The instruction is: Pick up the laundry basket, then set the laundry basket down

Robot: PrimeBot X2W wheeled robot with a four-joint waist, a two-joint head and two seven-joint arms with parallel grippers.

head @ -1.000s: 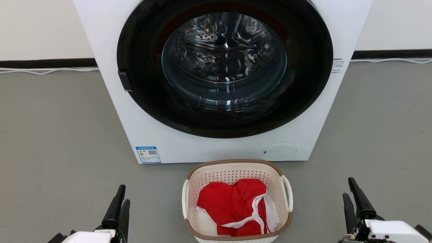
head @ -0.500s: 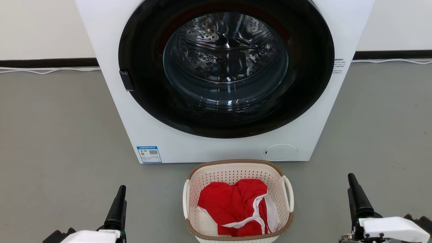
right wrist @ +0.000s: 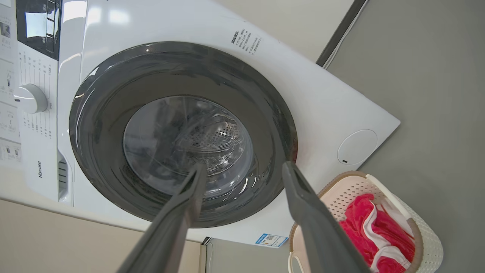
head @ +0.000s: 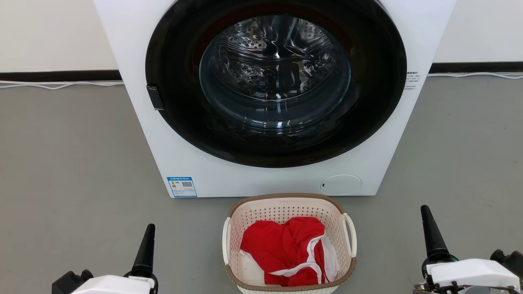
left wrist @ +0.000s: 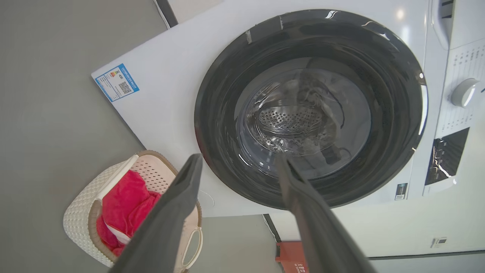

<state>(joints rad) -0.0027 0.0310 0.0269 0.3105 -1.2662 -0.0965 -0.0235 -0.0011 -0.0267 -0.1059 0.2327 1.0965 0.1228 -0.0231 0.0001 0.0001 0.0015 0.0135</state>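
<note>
The laundry basket [head: 282, 212], cream-white and perforated with a brown rim, stands on the grey floor just in front of the washing machine and holds a red and white cloth [head: 282, 249]. My left gripper [head: 150, 229] hovers to the basket's left and my right gripper [head: 425, 212] to its right, both well clear of its white loop handles. The head view shows each edge-on. In the left wrist view the left gripper [left wrist: 239, 159] is open, with the basket [left wrist: 81, 212] at lower left. The right gripper [right wrist: 243, 167] is likewise open, the basket [right wrist: 428, 235] at lower right.
A white front-loading washing machine [head: 184, 155] with a shut dark round door [head: 276, 81] rises directly behind the basket. A white cable [head: 61, 85] runs along the wall's black skirting. Grey floor spreads on both sides. An orange-red object [left wrist: 291, 258] sits by the far wall.
Both grippers have rolled, so each now shows as a single edge-on finger instead of two. The right gripper's tip sits a little higher. The head camera has shifted slightly; the basket stays put.
</note>
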